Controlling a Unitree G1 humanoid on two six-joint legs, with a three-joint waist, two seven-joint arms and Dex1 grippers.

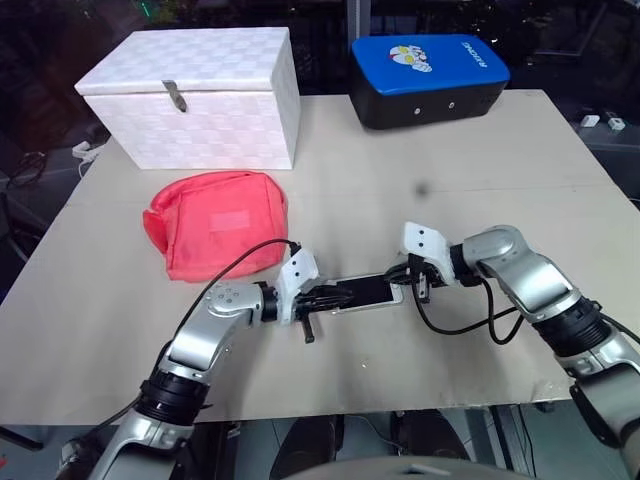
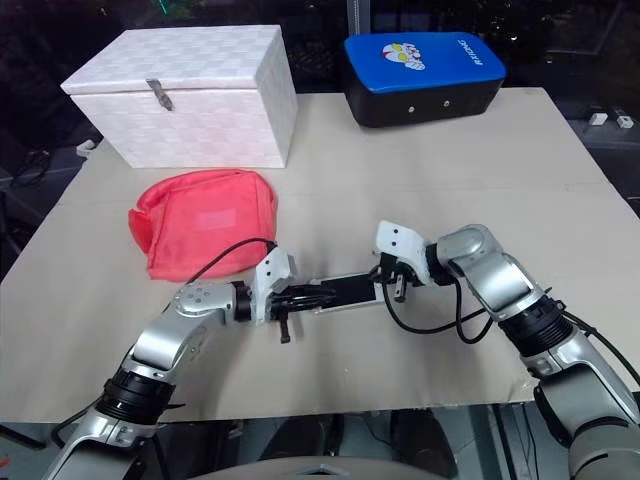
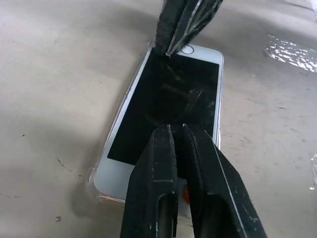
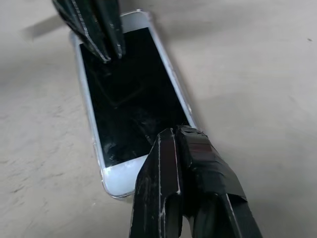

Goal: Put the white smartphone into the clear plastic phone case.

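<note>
1. I saw the phone (image 1: 365, 292) lying flat, screen up, near the front middle of the desk (image 1: 520, 180), between my two arms.
2. In the left wrist view a thin clear rim glinted along the phone's edge and corner, so the case (image 3: 95, 174) seemed to sit around it; I could not tell whether the phone was fully seated.
3. My left gripper (image 1: 335, 297) reached in from the left, its fingers (image 3: 168, 163) closed together with their tips over the near end of the phone's screen. They gripped nothing that I could see.
4. My right gripper (image 1: 400, 283) came in from the right, angled down, its fingers (image 4: 183, 163) also shut, tips resting at the phone's other end by its white bezel.
5. The two grippers faced each other along the phone's length, one at each end.
6. A red pouch (image 1: 215, 223) lay just behind my left arm, apart from the phone.
7. A white box (image 1: 195, 100) stood at the back left of the desk, and a blue and black case (image 1: 428, 78) at the back, right of the box.
</note>
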